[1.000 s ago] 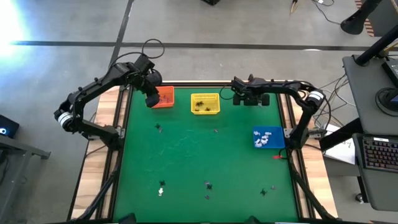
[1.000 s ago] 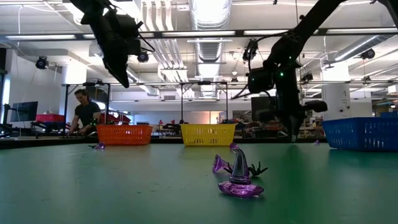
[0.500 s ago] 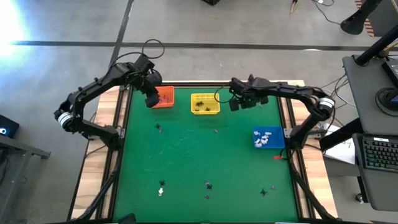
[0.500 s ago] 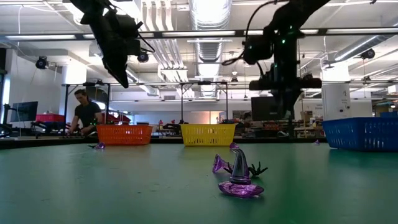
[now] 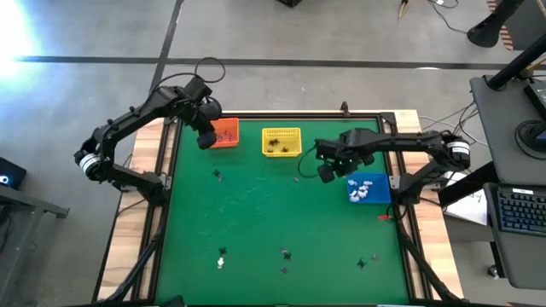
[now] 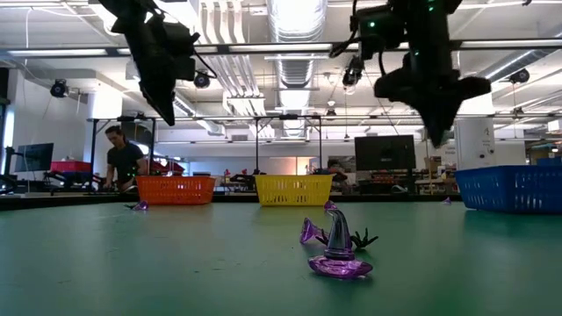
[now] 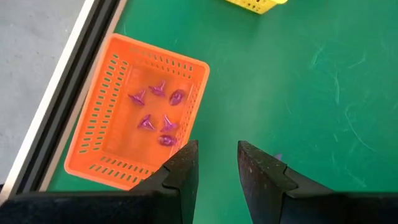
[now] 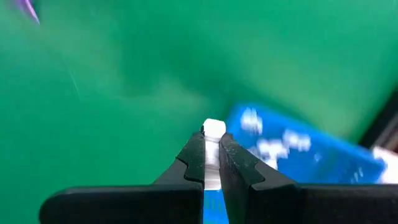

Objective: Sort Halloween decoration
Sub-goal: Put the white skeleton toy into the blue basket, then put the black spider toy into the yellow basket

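Halloween trinkets lie scattered on the green table (image 5: 256, 213): a purple witch hat (image 6: 338, 250) near the front edge, others along the near side. The right gripper (image 8: 211, 155), raised just left of the blue basket (image 5: 368, 189), pinches a white trinket (image 8: 213, 129) between nearly closed fingers. The left gripper (image 7: 216, 158) hangs beside the orange basket (image 7: 112, 134) holding purple trinkets (image 7: 158, 112), jaws narrowly parted and empty. A yellow basket (image 5: 281, 141) sits between the two.
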Robot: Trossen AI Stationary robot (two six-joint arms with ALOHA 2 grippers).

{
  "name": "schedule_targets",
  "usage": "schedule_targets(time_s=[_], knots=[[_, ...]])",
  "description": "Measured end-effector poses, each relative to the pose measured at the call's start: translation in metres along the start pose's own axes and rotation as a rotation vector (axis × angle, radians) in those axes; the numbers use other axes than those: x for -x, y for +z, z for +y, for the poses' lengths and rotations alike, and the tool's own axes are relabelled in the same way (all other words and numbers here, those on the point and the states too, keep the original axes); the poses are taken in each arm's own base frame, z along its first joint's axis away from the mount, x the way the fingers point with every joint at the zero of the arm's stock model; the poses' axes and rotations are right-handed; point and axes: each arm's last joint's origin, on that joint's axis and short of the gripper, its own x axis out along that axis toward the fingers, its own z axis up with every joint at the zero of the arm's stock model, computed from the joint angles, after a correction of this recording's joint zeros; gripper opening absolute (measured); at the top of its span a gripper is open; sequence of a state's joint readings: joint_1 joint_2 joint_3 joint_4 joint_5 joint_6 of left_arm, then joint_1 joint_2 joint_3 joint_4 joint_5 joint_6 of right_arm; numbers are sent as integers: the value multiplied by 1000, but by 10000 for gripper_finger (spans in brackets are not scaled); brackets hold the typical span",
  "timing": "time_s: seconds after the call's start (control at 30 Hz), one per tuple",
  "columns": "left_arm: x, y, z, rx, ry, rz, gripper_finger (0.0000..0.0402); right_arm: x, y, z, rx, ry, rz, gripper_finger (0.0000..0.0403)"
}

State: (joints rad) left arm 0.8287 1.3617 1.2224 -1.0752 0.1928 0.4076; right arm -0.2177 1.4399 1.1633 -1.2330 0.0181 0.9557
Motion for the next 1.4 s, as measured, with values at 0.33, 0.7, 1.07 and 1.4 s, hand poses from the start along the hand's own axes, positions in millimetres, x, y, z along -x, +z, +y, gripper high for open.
schedule_targets(time_s=[0.33,0.7,1.07,1.4], knots=[[0,-2,-1,6,-10,22,94,-1,-41,9,26,-90,112,13],[0,-7,-3,10,-29,68,94,-33,-54,-7,-75,-228,176,19],[0,-7,-3,8,-29,67,94,-39,-55,-11,-85,-256,172,93],[0,-6,-3,7,-29,67,94,-22,-65,5,-80,-133,297,100]])
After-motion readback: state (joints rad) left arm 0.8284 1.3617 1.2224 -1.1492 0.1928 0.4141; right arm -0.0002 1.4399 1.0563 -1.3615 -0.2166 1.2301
